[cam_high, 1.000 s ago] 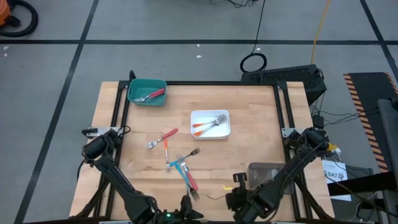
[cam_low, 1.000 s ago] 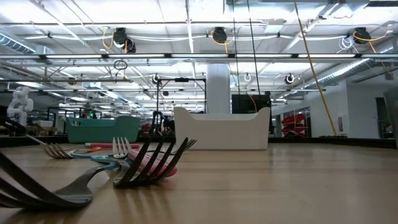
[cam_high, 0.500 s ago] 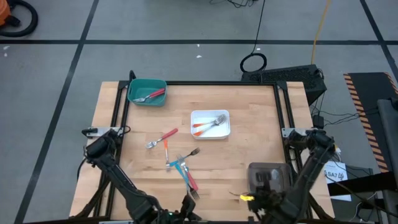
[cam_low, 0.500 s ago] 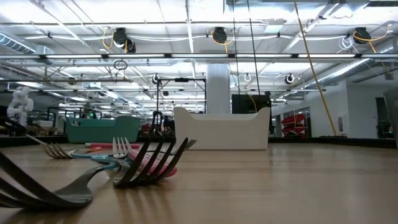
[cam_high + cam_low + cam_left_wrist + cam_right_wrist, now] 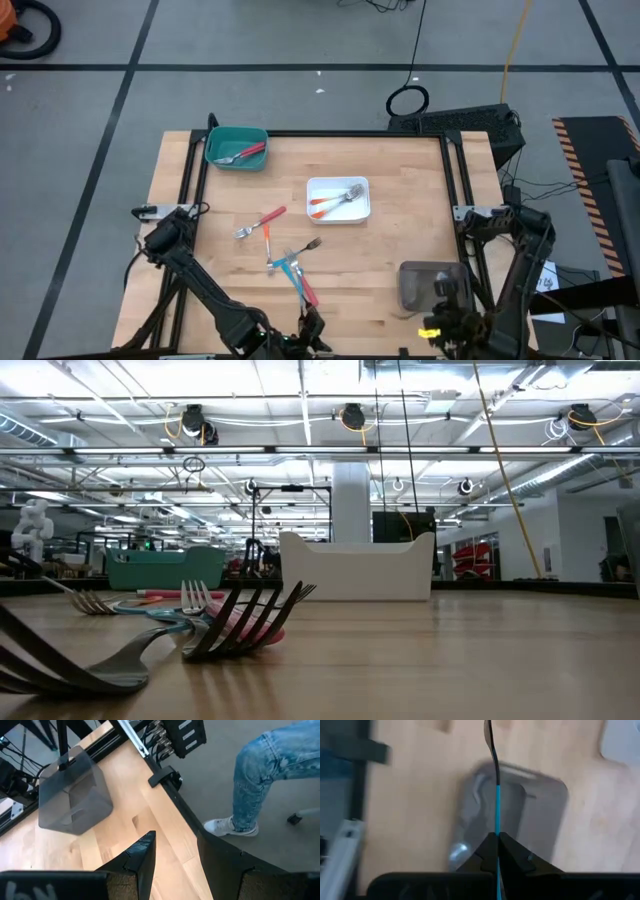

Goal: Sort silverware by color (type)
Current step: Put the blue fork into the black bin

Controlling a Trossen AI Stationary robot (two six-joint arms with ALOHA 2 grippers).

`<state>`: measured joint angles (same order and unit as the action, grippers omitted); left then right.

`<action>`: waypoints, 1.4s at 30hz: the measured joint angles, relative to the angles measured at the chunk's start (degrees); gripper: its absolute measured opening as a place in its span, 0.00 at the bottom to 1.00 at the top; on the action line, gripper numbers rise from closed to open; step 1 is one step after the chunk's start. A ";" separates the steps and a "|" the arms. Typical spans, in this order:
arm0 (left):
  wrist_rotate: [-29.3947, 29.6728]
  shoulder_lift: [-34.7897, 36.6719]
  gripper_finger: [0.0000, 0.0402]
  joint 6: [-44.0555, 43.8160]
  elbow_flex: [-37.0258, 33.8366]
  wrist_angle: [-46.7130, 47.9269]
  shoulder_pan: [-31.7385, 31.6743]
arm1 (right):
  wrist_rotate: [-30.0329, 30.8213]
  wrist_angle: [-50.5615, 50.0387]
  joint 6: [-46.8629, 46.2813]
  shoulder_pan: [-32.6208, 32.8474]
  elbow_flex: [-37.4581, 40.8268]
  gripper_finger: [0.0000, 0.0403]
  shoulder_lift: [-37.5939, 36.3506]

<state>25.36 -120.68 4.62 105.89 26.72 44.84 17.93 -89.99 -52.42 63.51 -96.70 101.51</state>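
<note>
My right gripper (image 5: pixel 496 837) is at the table's near right corner (image 5: pixel 440 335), shut on a blue-handled fork (image 5: pixel 496 785) above the grey tray (image 5: pixel 520 815). My left gripper (image 5: pixel 176 835) hangs open at the near edge (image 5: pixel 312 328) with nothing between its fingers. Several forks with red, orange and blue handles (image 5: pixel 285 262) lie loose in the middle of the table. Orange-handled forks lie in the white tray (image 5: pixel 338 184). A red-handled fork lies in the teal tray (image 5: pixel 222 135). My right gripper pinches the fork's blue handle (image 5: pixel 496 822) between its two fingers. The fork runs on in line with the fingers, its metal head (image 5: pixel 489 732) farthest from them. It is lifted clear, over the grey tray.
The table's black frame rail (image 5: pixel 170 790) runs along its right edge. Beyond the near edge a person's leg in jeans (image 5: pixel 265 775) stands on the floor. Bare wood lies between the fork pile and the grey tray (image 5: pixel 430 285). The low view shows fork tines (image 5: pixel 240 620) close up.
My right gripper has swung toward the table's right edge with the blue fork, rising a little and turning, and now hangs by the grey tray. My left arm has shifted slightly and rolled its wrist. The forks on the table lie as before.
</note>
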 joint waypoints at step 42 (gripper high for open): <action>-0.09 -0.03 0.38 -0.44 0.00 0.07 -0.26 | -5.78 16.71 -6.12 0.35 33.12 0.01 -12.78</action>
<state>25.28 -120.70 4.19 105.89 26.79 44.58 12.16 -73.29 -58.54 63.87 -63.58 88.73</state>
